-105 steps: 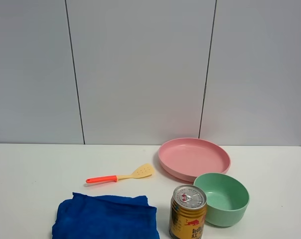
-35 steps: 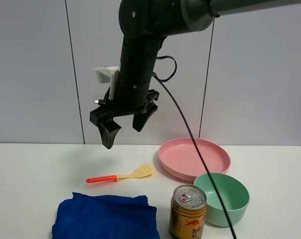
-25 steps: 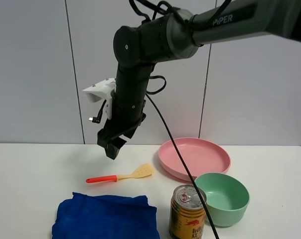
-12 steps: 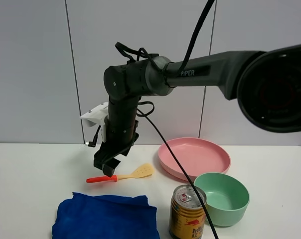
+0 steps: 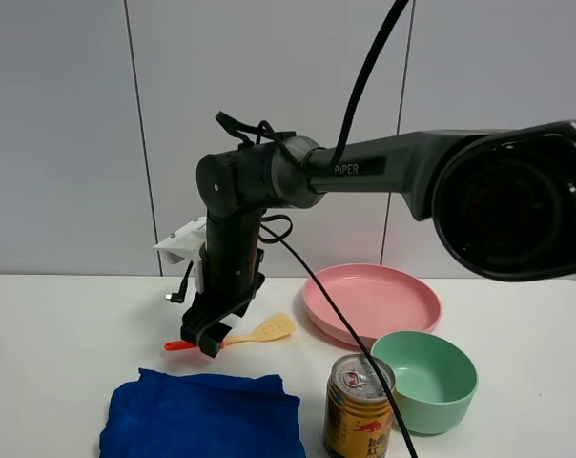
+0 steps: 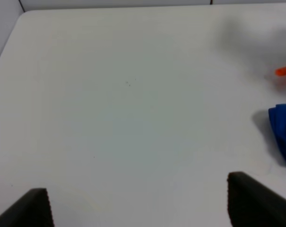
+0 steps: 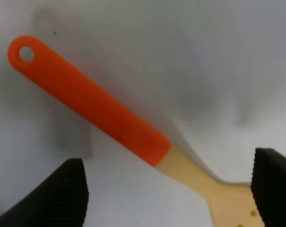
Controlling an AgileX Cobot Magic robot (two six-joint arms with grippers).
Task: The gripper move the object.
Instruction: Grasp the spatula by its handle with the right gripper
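The spatula (image 5: 259,333), with a pale yellow slotted blade and a red-orange handle, lies flat on the white table left of the pink plate (image 5: 372,303). My right gripper (image 5: 208,338), a black claw on the dark-grey PIPER arm, reaches across from the right and hangs low over the handle. In the right wrist view the handle (image 7: 86,105) lies between the two spread fingers (image 7: 72,194) of the open right gripper (image 7: 174,189), untouched. My left gripper (image 6: 138,208) is open and empty over bare table; the handle's tip (image 6: 285,70) shows far off.
A blue cloth (image 5: 202,415) lies in front of the spatula, also in the left wrist view (image 6: 282,127). A gold drink can (image 5: 360,405) and a green bowl (image 5: 424,380) stand at the front right. A black cable (image 5: 336,315) hangs from the arm across the plate's left side.
The right arm has come down from high above the table to the spatula's handle, its claw turning as it dropped. The spatula and the other things have not moved.
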